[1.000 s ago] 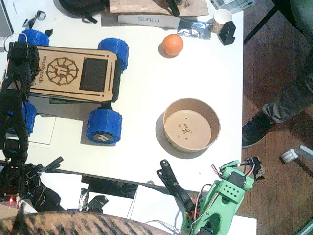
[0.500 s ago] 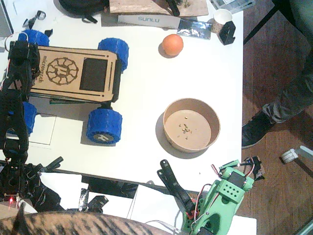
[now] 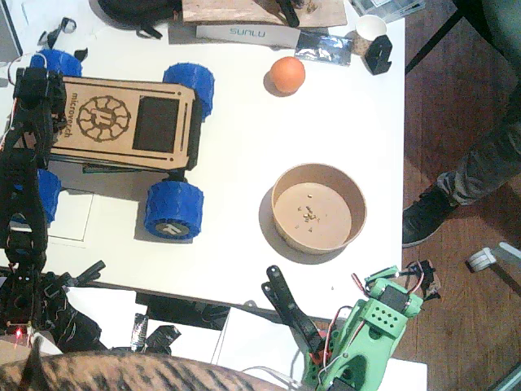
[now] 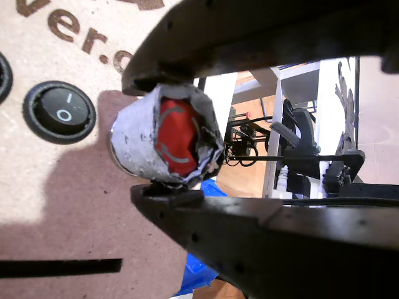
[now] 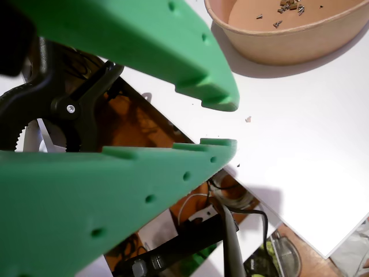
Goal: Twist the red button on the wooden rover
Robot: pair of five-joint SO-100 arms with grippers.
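The wooden rover (image 3: 122,122) with blue wheels stands at the table's upper left. My black left gripper (image 3: 37,85) is over its left end. In a wrist view the red button (image 4: 181,128), wrapped in a crumpled silvery collar, sits on the plywood deck with my left gripper (image 4: 167,138) shut on it, one black jaw above and one below. My green right arm (image 3: 374,326) rests at the table's near edge. Its gripper (image 5: 225,124) stands slightly open, with nothing between the fingers.
A black rocker switch (image 4: 59,112) sits just left of the button. An orange ball (image 3: 286,74) lies right of the rover. A brown paper bowl (image 3: 277,195) with small screws stands centre right. Clutter lines the far edge. A person's shoe (image 3: 427,213) shows off the table, right.
The head of my left gripper has shifted slightly at the rover's left end while staying on the button. The rover and the right arm have not moved.
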